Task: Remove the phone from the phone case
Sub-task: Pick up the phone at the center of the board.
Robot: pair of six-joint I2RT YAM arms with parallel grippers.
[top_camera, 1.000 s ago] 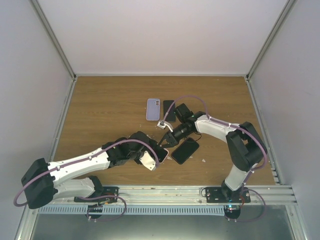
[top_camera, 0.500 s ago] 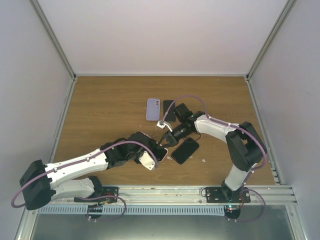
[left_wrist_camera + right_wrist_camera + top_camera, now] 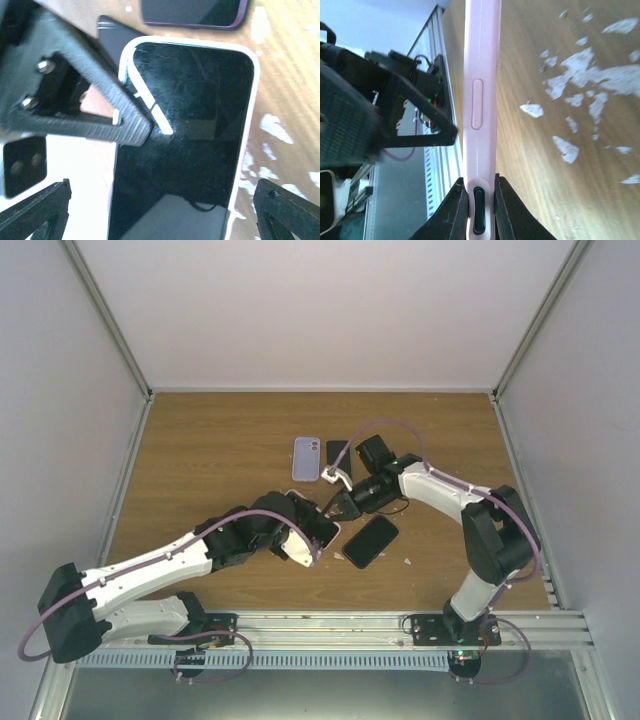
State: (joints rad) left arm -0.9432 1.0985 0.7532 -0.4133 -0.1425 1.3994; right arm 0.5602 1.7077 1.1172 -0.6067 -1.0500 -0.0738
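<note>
A wooden bench [image 3: 200, 460] sits between white walls, with a metal rail [image 3: 330, 625] along its near edge. The left arm [image 3: 170, 562] stretches from the near left corner toward the middle. The right arm [image 3: 450, 495] bends in from the near right. Their jaws come together at a phone [image 3: 322, 527] in a pink case [image 3: 334, 532] near the bench's centre. The left jaws are over its far left end and the right jaws are at its right long side. The left pair stands wide open, the right pair nearly closed. Just right of it lies a dark phone [image 3: 370, 541], tilted. Farther back, a lilac phone [image 3: 307, 458] lies back up beside another dark phone [image 3: 337, 453].
</note>
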